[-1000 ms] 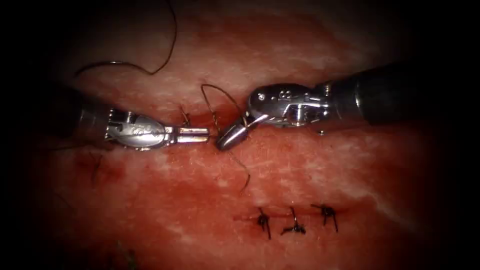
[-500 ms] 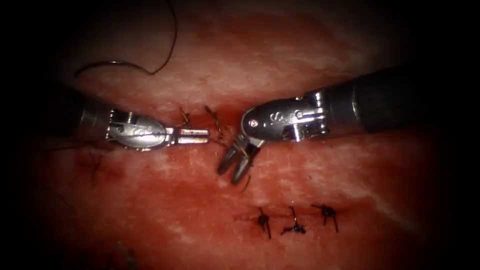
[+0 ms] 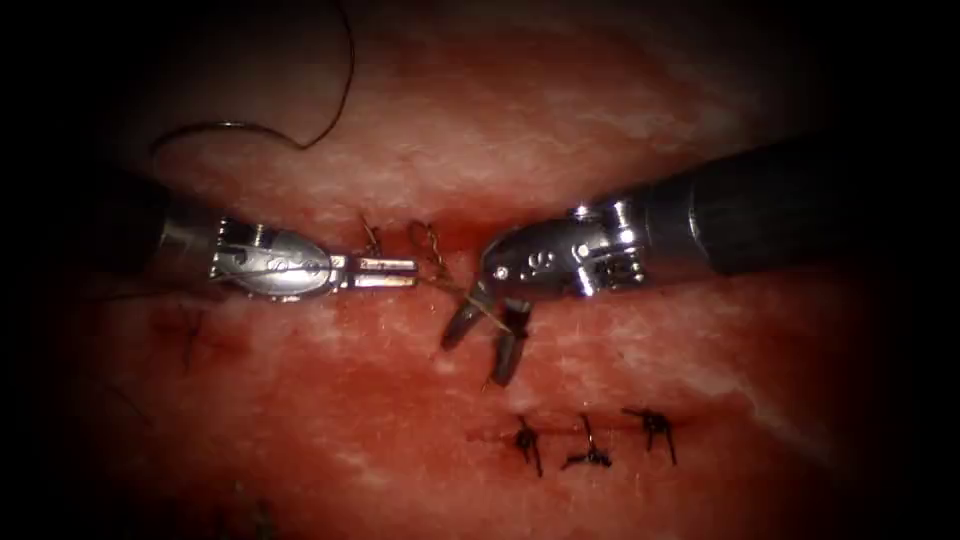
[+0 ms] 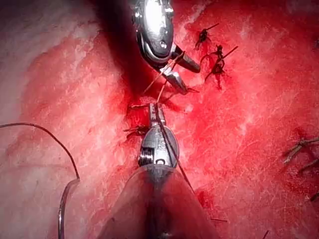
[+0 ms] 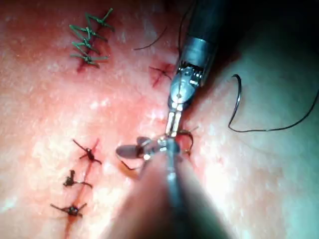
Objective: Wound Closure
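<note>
The left end effector (image 3: 400, 271) grips the thread (image 3: 437, 262) over red-stained tissue (image 3: 620, 130); the right end effector (image 3: 482, 340) gapes wide, thread crossing between its jaws.

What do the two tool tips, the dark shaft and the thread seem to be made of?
Left hand and right hand: likely polished steel, silvery with bright glints. Shaft: matte black, maybe plastic or coated metal; it gives almost no shine. Thread: thin dark strand, possibly synthetic; it holds smooth curves on the tissue.
</note>
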You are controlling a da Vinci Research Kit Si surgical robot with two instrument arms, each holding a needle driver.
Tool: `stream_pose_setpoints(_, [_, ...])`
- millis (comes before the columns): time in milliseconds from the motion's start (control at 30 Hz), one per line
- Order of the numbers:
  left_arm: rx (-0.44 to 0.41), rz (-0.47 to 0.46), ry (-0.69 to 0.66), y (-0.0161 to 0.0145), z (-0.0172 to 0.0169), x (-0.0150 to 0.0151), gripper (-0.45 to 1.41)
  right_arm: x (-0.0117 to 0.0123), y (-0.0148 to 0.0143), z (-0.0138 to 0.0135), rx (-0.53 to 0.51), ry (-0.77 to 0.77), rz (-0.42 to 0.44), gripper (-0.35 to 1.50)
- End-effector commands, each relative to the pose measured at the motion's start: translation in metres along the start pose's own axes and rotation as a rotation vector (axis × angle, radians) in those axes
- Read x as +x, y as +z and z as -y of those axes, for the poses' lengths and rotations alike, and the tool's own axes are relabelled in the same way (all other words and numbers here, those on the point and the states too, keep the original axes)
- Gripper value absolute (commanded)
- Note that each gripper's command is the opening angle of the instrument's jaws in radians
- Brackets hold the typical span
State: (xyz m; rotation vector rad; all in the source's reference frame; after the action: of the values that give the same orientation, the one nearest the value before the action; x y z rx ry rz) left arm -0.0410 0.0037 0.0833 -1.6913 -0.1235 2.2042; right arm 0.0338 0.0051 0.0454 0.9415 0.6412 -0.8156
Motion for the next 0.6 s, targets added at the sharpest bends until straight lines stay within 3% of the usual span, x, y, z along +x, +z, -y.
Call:
stream_pose_setpoints(33, [-0.002, 0.001, -0.002, 0.0005, -0.0007, -0.0007, -0.45, 0.0, 0.0007, -0.0005, 0.002, -0.008, 0.04, 0.71])
stream_pose_setpoints(333, [-0.005, 0.004, -0.007, 0.0004, -0.0006, -0.0007, -0.45, -0.0005, 0.0023, -0.0004, 0.004, -0.015, 0.174, 0.71])
stream_pose_setpoints(600, [-0.005, 0.007, -0.013, 0.0002, -0.0006, -0.0008, -0.45, -0.0011, 0.0053, 0.0, 0.001, -0.032, 0.206, 0.53])
